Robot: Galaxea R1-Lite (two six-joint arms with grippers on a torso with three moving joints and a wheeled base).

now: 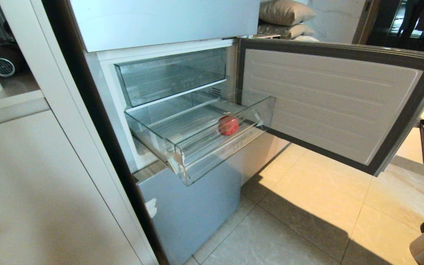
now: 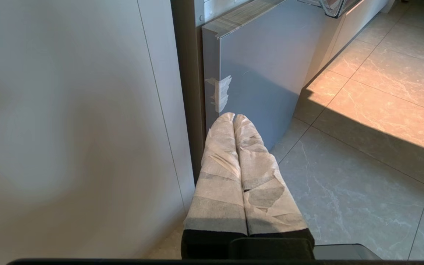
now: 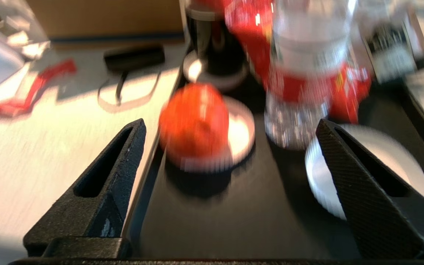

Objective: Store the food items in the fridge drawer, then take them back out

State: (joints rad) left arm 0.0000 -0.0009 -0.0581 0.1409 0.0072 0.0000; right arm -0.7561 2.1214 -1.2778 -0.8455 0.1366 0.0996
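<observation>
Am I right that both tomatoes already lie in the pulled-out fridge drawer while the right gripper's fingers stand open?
Not quite: only one tomato lies in the fridge drawer, per the head view. The other tomato sits on a saucer before the open right gripper.

red tomato (image 1: 228, 125), pale blue fridge (image 1: 193, 206), black tray (image 3: 241, 217)

Hardly any writing legible

We make out only faint embossed marks on the front of the upper clear bin (image 1: 171, 75) in the fridge (image 1: 168, 22), too faint to read (perhaps a word and some small signs). The red wrapper (image 3: 256, 33) and the red label on the clear bottle (image 3: 300, 55) on the black tray (image 3: 234, 221) carry print, but we cannot read it.
</observation>
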